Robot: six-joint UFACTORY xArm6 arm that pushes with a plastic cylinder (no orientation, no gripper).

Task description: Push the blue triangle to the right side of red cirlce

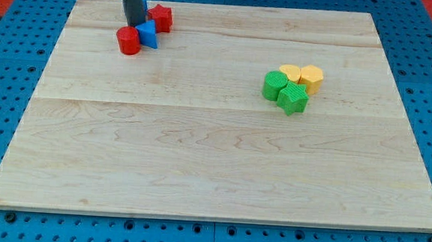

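The red circle (128, 40) stands near the board's top left. The blue triangle (148, 34) touches it on its right side. A red star-shaped block (160, 17) sits just above and right of the triangle. My tip (134, 24) is at the end of the dark rod, just above the red circle and at the triangle's upper left, touching or nearly touching both.
At the view's right of centre a cluster: a green round block (274, 85), a green star-like block (293, 99), and two yellow blocks (289, 72) (312, 78). The wooden board (213, 173) lies on a blue pegboard.
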